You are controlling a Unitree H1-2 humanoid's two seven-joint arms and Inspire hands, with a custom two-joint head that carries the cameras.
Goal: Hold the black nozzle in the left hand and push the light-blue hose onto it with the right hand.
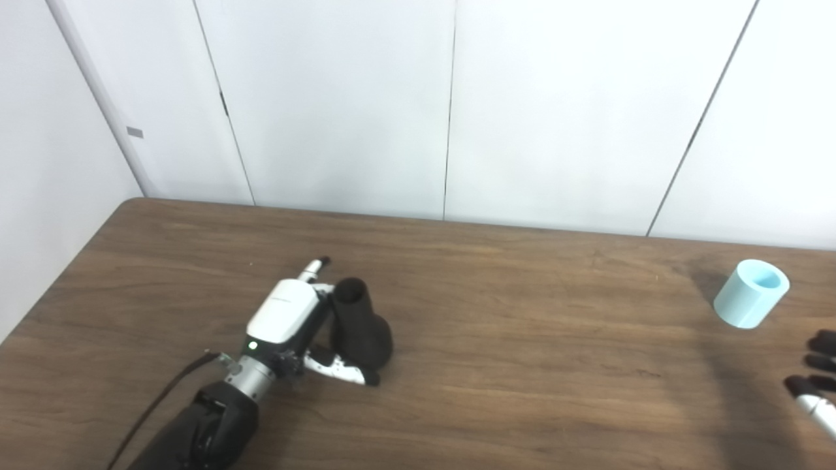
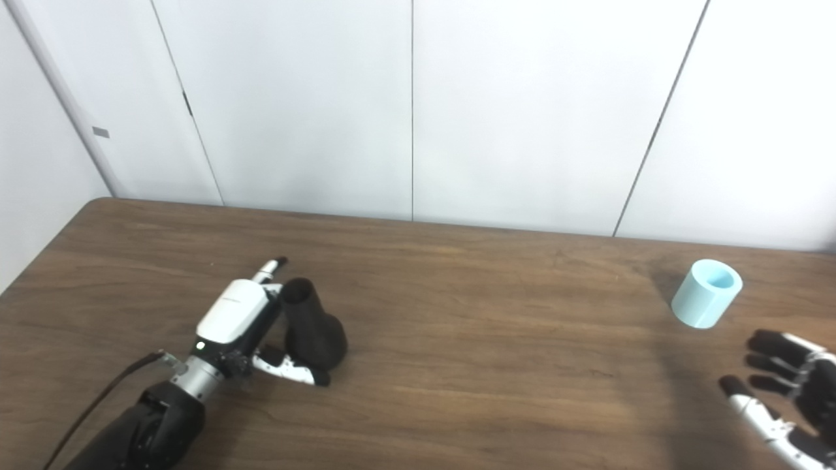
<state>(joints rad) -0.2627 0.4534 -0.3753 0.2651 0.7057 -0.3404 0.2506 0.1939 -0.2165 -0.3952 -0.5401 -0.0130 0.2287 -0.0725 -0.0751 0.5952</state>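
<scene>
The black nozzle [image 1: 358, 324] stands on the wooden table [image 1: 522, 339] left of centre, narrow end up. My left hand [image 1: 294, 320] is beside it on its left, thumb curled under its base and fingers behind it, touching it; whether the grip is closed cannot be seen. The light-blue hose piece [image 1: 751, 292], a short tube, stands upright at the far right. My right hand [image 2: 784, 391] is open and empty at the right edge, in front of the hose and apart from it.
White wall panels [image 1: 450, 104] stand right behind the table's far edge. The table's left edge [image 1: 65, 267] runs well away from my left arm. A black cable [image 1: 157, 398] trails from the left wrist.
</scene>
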